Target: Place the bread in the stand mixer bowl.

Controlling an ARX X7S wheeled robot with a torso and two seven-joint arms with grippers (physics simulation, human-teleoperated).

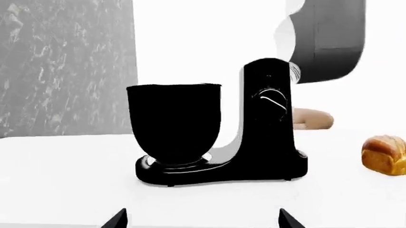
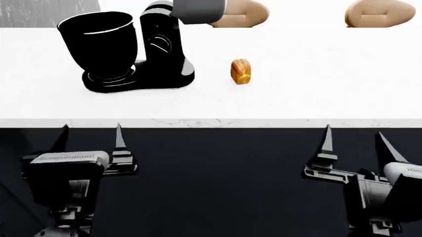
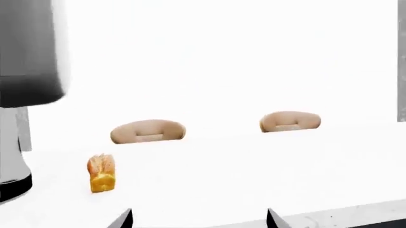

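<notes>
The bread (image 2: 240, 71) is a small golden-brown loaf on the white counter (image 2: 316, 84), right of the stand mixer. It also shows in the left wrist view (image 1: 384, 155) and the right wrist view (image 3: 101, 173). The stand mixer bowl (image 2: 99, 42) is glossy black and sits on the mixer's base at the counter's left; it also shows in the left wrist view (image 1: 174, 123). My left gripper (image 2: 91, 132) and right gripper (image 2: 355, 138) are both open and empty, held in front of the counter's near edge, apart from everything.
The black stand mixer body (image 2: 161, 47) with its grey head (image 2: 197, 10) stands right of the bowl. Two larger pale tan rounded shapes (image 2: 240, 15) (image 2: 381, 15) sit at the counter's far side. A grey marbled wall (image 1: 63, 66) is behind the bowl.
</notes>
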